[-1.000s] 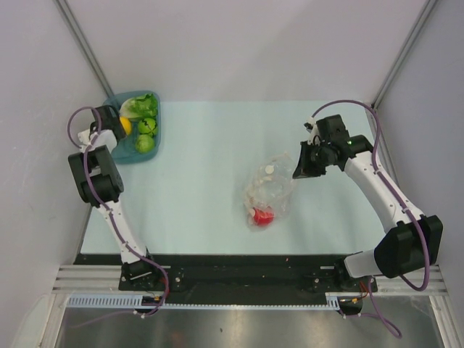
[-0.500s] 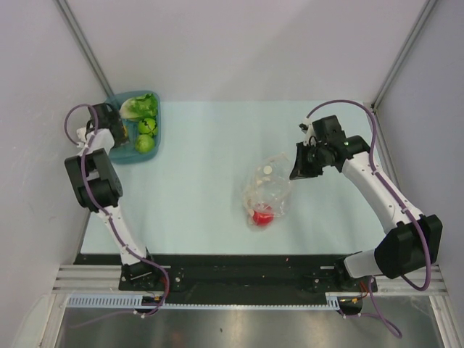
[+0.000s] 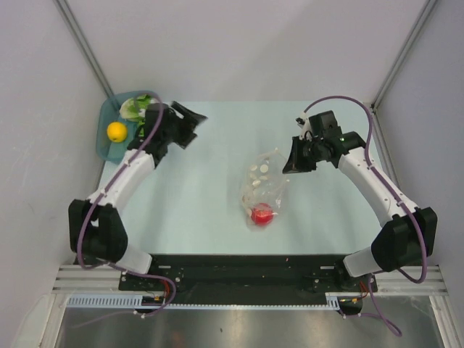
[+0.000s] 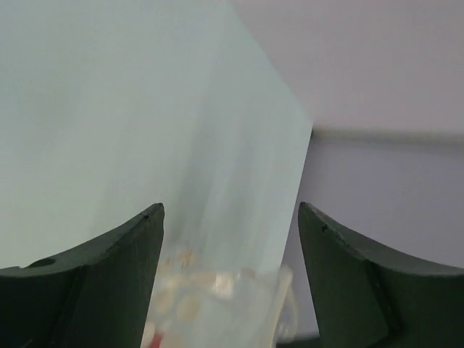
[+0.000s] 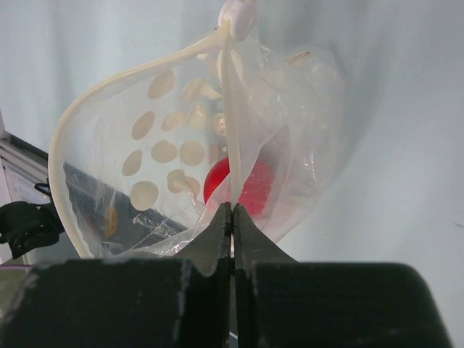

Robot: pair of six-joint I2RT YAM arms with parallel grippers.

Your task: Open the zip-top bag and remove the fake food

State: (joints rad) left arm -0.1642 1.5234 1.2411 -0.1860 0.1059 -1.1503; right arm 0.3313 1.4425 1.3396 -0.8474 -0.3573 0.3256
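Note:
The clear zip-top bag with white dots lies mid-table, its mouth gaping. A small red piece sits inside it, also seen in the right wrist view. My right gripper is shut on the bag's rim and holds that edge up. My left gripper is open and empty over the far left of the table, facing the bag from a distance. The yellow-orange fruit and the green lettuce leaf lie in the teal tray.
The teal tray stands at the far left corner, partly behind my left arm. Grey walls close in the table on three sides. The arm bases and a metal rail run along the near edge.
My left arm has swung from the tray out over the table toward the bag, open and empty. The yellow fruit now lies in the tray. My right gripper has shifted the bag's rim slightly left.

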